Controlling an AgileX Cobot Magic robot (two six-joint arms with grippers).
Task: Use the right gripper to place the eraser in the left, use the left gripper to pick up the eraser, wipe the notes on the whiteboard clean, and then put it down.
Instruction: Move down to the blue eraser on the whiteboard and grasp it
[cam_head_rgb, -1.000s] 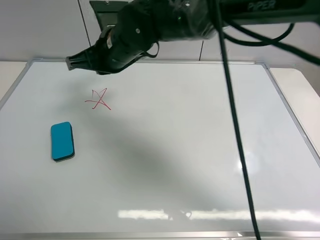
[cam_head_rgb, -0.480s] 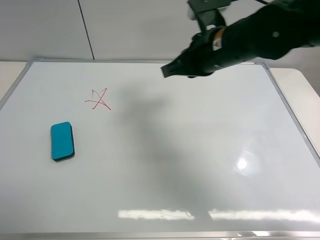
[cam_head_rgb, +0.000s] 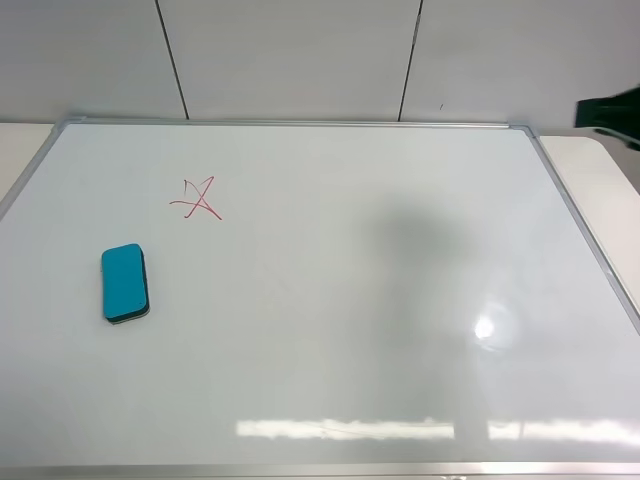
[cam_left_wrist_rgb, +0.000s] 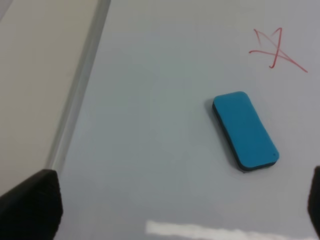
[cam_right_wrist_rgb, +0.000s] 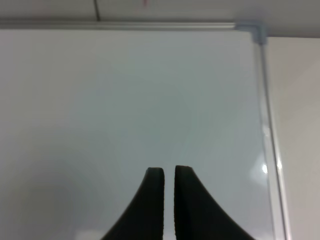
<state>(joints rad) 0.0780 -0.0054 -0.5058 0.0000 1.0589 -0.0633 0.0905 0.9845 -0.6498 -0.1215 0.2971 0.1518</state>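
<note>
The teal eraser (cam_head_rgb: 125, 283) lies flat on the left part of the whiteboard (cam_head_rgb: 350, 300), a little nearer than the red notes (cam_head_rgb: 198, 199). Only the tip of my right gripper (cam_head_rgb: 603, 113) shows at the right edge, above the board's far right corner. In the right wrist view its jaws (cam_right_wrist_rgb: 169, 173) are shut together and empty over bare board (cam_right_wrist_rgb: 125, 100). My left gripper (cam_left_wrist_rgb: 172, 202) is open wide and empty; both fingertips show at the edges. It hovers short of the eraser (cam_left_wrist_rgb: 244, 130), with the notes (cam_left_wrist_rgb: 274, 48) beyond it.
A beige table (cam_head_rgb: 600, 170) borders the board on the right and also on the left (cam_left_wrist_rgb: 35, 75). The silver frame's far right corner (cam_right_wrist_rgb: 259, 32) is in the right wrist view. A grey panelled wall (cam_head_rgb: 300, 60) stands behind the board.
My right arm has swung from over the board's far left, across the back, to the right edge and almost out of view. The eraser and notes have not moved.
</note>
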